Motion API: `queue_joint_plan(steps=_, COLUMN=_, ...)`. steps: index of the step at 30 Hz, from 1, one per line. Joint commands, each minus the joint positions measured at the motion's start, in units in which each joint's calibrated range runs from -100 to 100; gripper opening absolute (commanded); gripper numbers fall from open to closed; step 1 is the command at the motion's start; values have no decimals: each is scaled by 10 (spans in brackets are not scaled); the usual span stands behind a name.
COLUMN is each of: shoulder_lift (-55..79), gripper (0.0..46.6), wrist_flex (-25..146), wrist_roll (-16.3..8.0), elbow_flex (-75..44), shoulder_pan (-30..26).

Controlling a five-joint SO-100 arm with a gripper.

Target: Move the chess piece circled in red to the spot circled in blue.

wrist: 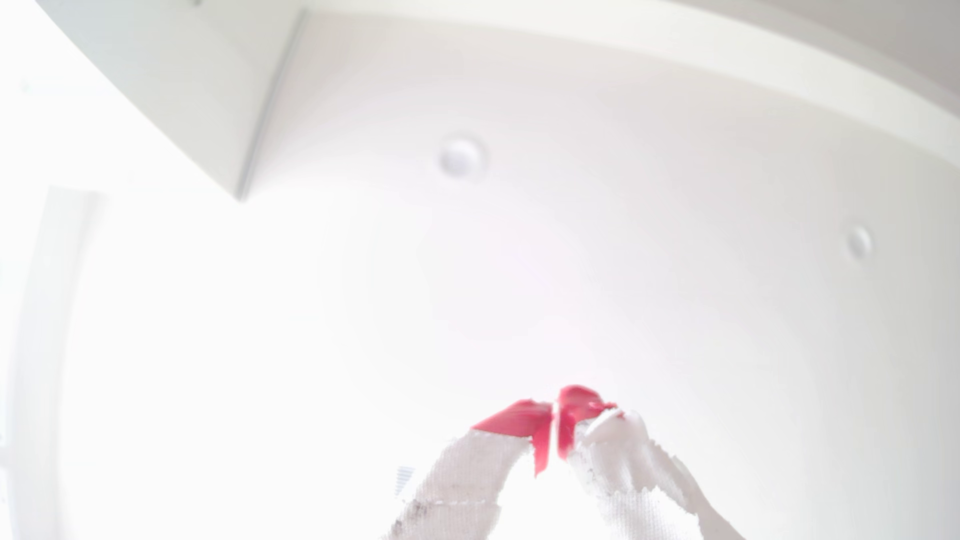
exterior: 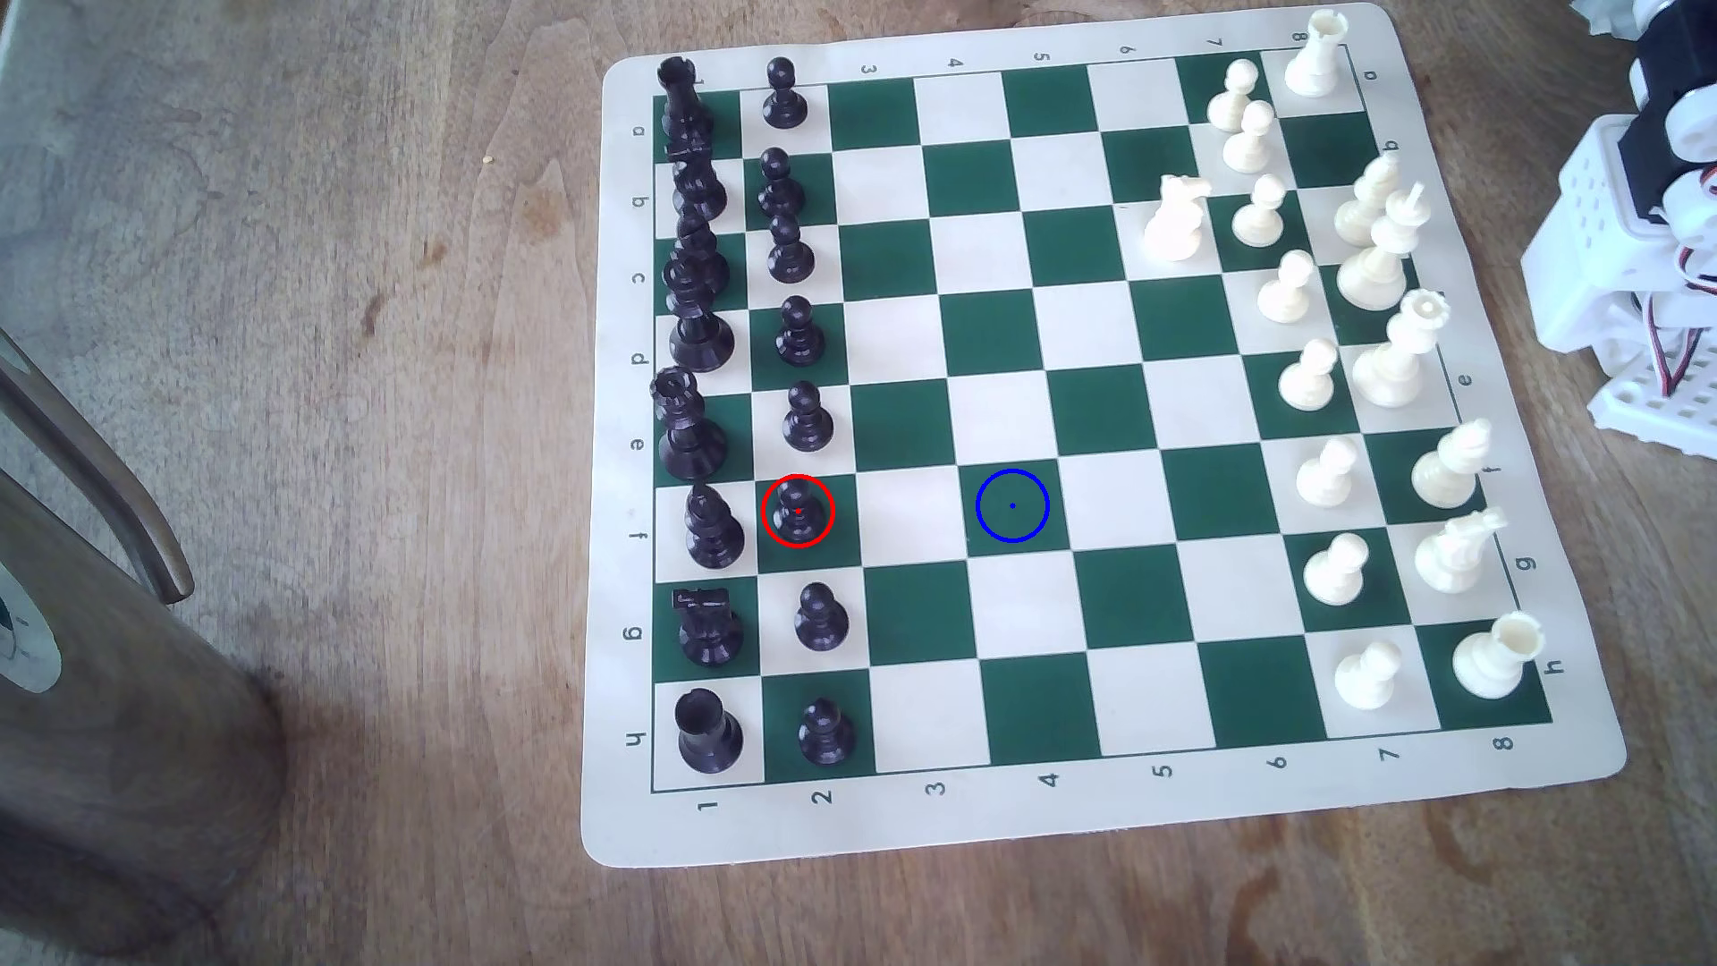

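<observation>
Wooden counter (exterior: pixel 372 464) carries a green-and-cream chess board (exterior: pixel 1068 817) filling the frame's centre and right. White arm base (exterior: pixel 1635 279) sits at the right edge, off the board. Black pawn (exterior: pixel 798 515) stands upright in the red ring, lower-left part of the board; blue-ringed green square (exterior: pixel 1013 505) lies two squares to its right, bare. Wrist view: red-tipped fingers (wrist: pixel 519 418) together, empty, against a washed-out ceiling.

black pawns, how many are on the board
8, all in one column, second from the exterior view's left, the red-circled pawn. None looks hidden.
</observation>
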Motion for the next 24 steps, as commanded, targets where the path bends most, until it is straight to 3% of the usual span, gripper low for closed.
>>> queue_joint_plan(steps=1, shoulder_lift=-3, gripper=2, wrist_flex=-11, wrist_roll=1, elbow_flex=8, shoulder_pan=-3)
queue_joint_plan(steps=17, shoulder_lift=-3, gripper=2, wrist_flex=-8, wrist_roll=1, elbow_flex=8, shoulder_pan=-3)
queue_joint_plan(steps=24, shoulder_lift=-3, gripper=2, wrist_flex=337, wrist_roll=0, elbow_flex=8, shoulder_pan=0)
